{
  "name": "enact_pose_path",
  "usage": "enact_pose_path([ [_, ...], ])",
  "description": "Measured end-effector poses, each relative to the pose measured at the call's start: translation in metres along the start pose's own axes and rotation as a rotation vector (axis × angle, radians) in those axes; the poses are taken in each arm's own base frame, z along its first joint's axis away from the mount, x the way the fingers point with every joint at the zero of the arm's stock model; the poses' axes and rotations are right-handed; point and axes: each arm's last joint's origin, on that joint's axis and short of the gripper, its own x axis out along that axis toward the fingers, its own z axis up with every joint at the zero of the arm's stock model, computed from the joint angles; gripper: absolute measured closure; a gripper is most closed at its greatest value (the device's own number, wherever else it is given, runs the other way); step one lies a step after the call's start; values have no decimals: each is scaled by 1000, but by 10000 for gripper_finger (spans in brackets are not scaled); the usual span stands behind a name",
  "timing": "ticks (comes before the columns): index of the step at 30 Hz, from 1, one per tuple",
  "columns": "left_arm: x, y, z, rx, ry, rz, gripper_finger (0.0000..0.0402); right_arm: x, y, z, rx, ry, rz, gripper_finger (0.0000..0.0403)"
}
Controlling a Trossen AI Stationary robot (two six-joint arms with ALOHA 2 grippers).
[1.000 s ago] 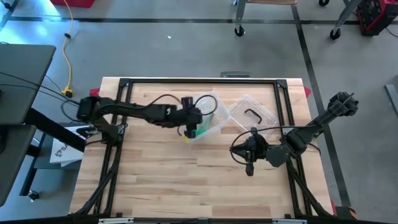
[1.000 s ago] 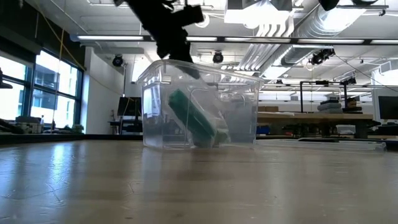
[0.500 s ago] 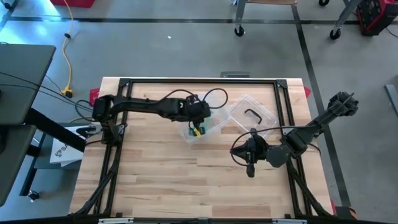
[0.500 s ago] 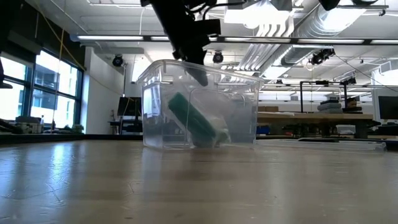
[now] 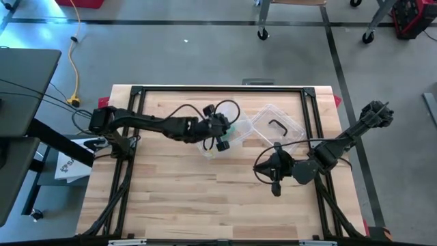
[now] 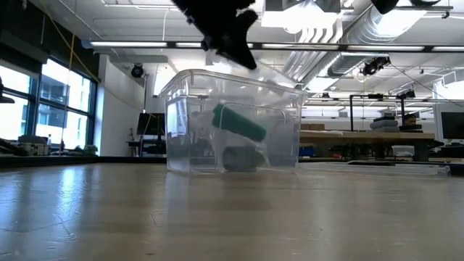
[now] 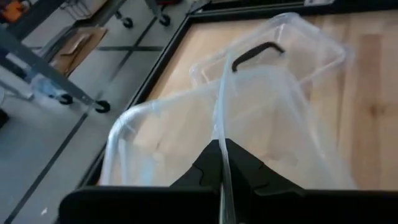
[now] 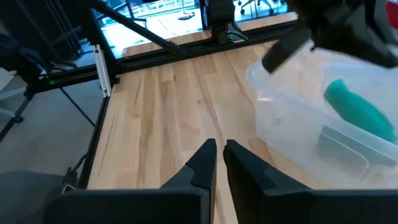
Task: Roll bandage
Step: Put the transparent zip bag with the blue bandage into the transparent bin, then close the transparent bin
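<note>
A clear plastic box (image 5: 217,142) stands on the wooden table near its middle. Inside it a green bandage roll (image 6: 239,122) lies slanted, also seen in the right wrist view as a green bandage roll (image 8: 359,112). My left gripper (image 5: 222,134) is over the box and shut on thin clear plastic film. My right gripper (image 5: 274,183) hovers shut, with nothing in it, to the right of the box and nearer the table's front edge. My left gripper pinches the thin clear plastic film between its two fingers. The fingers (image 6: 243,54) slant down at it from above, from the table's left. The box's bottom rests on the table.
The box's clear lid (image 5: 276,125) with a black handle (image 7: 258,53) lies flat to the right of the box, toward the far edge. Bare wood stretches across the table's near half.
My left gripper has moved a little toward the table's right over the box and shut on thin clear plastic film. The green bandage roll inside, which leaned steeply before, now lies higher and closer to level.
</note>
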Motion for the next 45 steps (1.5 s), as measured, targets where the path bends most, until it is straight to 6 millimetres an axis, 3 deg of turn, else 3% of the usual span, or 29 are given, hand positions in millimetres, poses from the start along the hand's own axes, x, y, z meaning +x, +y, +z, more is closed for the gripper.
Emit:
enact_pose_path([
  [7,11,-12,-31,-121,-15,9,401,-2,3,-1,-10,4,16,375],
  [13,13,-13,-33,-131,-15,-96,364,-2,2,-1,-9,2,11,375],
  [20,-13,5,-19,-198,-38,-124,292,-2,2,-1,-4,2,12,375],
  [26,-41,22,-22,-226,46,-102,296,-2,2,-1,-5,-4,1,375],
  [29,-45,30,-32,-259,136,-11,310,-2,2,-1,-9,-6,0,375],
  [36,-17,43,-45,-336,255,-63,330,-2,1,0,-8,-34,-43,375],
  [45,27,43,-64,-298,329,6,315,-2,1,0,-7,-35,-45,375],
])
